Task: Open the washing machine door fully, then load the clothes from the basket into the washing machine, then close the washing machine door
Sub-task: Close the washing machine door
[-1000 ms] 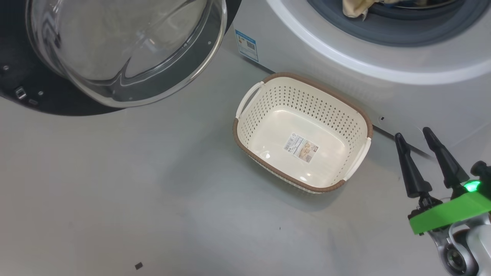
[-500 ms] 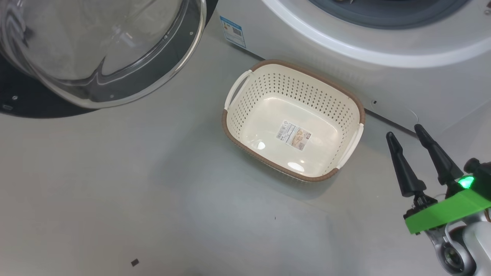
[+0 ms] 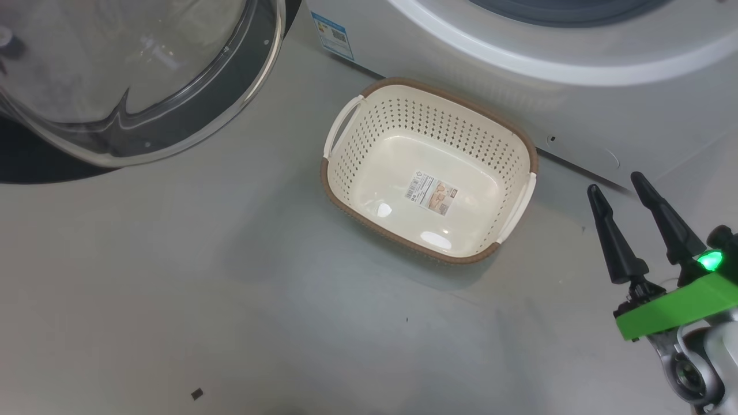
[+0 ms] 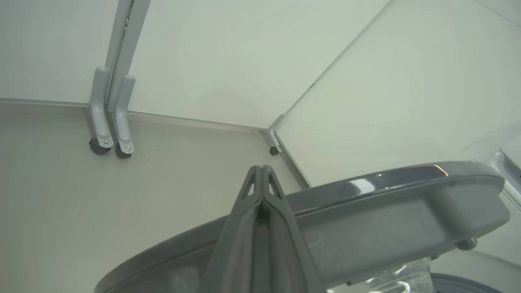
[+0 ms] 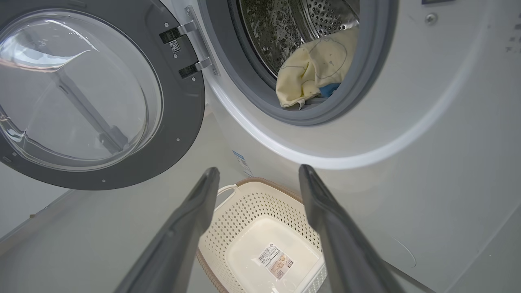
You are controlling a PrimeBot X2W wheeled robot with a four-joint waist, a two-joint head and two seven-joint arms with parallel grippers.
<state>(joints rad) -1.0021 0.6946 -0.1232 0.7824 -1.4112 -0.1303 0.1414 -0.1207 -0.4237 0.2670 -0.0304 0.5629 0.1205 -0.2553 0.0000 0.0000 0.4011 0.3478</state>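
Note:
The cream basket (image 3: pixel 375 138) stands on the floor in front of the washing machine (image 3: pixel 519 63) with nothing in it but its bottom label. The washing machine door (image 3: pixel 115 86) is swung wide open to the left, glass bowl facing me. In the right wrist view, pale yellow clothes (image 5: pixel 313 69) lie in the drum and sag over the grey gasket. My right gripper (image 3: pixel 616 182) hovers open and empty to the right of the basket (image 5: pixel 252 211). My left gripper (image 4: pixel 262 167) is shut on nothing, fingers lying over the door's dark rim (image 4: pixel 366 228).
A blue sticker (image 3: pixel 333 36) marks the washer's lower front corner. A small dark speck (image 3: pixel 196 394) lies on the grey floor at the near left. Beyond the door, the left wrist view has white wall panels meeting in a corner and two metal posts (image 4: pixel 110 110).
The head camera has moved, so the basket, door and washer sit higher and further left in the picture, and the drum opening has left the top edge. The right gripper stays open.

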